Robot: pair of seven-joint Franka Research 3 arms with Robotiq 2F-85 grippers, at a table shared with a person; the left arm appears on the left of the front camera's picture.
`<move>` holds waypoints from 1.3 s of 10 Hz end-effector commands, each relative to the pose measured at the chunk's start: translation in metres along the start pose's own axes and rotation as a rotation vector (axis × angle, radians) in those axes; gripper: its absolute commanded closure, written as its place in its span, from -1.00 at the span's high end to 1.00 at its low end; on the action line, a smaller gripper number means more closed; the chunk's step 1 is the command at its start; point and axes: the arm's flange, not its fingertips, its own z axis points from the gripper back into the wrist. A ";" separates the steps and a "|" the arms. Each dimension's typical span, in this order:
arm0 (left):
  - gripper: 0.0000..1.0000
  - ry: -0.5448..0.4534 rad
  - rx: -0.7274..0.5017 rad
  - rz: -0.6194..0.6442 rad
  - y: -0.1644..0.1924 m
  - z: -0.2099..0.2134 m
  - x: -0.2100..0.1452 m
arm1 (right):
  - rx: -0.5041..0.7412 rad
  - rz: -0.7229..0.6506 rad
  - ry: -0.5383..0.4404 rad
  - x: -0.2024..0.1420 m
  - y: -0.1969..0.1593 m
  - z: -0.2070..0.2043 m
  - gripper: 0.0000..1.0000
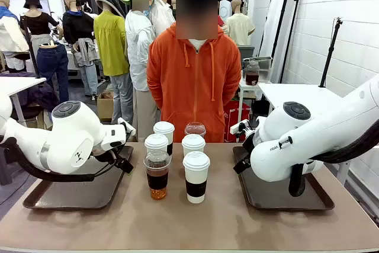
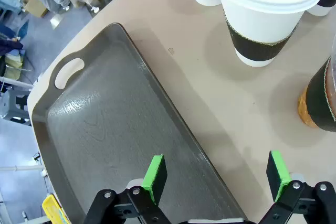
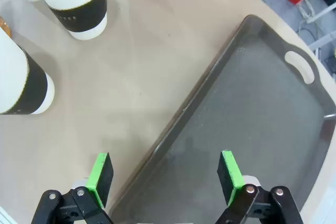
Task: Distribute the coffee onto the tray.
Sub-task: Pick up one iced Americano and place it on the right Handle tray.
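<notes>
Left gripper (image 2: 216, 176): jaws spread wide, nothing between them, hanging over the inner rim of the left tray (image 2: 105, 129). Right gripper (image 3: 165, 177): same, spread and empty, over the inner rim of the right tray (image 3: 262, 103). Both trays bare.

Coffee: six cups, all upright, bunched mid-table between the trays, none on a tray yet.
- Front row: front clear cup (image 1: 157, 175) on the robot's left, front white cup (image 1: 196, 176) just beside it on the right.
- Middle row: mid-left white cup (image 1: 156, 143), mid-right white cup (image 1: 193, 144).
- Back row: back white cup (image 1: 164, 128), back clear cup (image 1: 195, 128).

Person in an orange hoodie (image 1: 192, 75) stands at the far edge, hands not on the table.

Relation that matters: each cup's long axis is vertical, so I'd go in side-on around the wall, below the lid. The front clear cup lies inboard of the left gripper, just across the tray rim, so the left arm is nearer. The front white cup mirrors that for the right arm. The front row screens the rows behind, so I'd take the front cups first.
</notes>
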 end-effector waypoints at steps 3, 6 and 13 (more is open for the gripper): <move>1.00 0.000 0.000 0.000 0.000 0.000 0.000 | 0.000 0.000 0.000 0.000 0.000 0.000 1.00; 1.00 0.000 0.000 0.000 0.000 0.000 0.000 | 0.000 0.000 0.000 0.000 0.000 0.000 1.00; 1.00 -0.001 0.006 0.007 0.001 0.005 0.003 | 0.009 0.002 -0.006 0.004 -0.002 0.003 1.00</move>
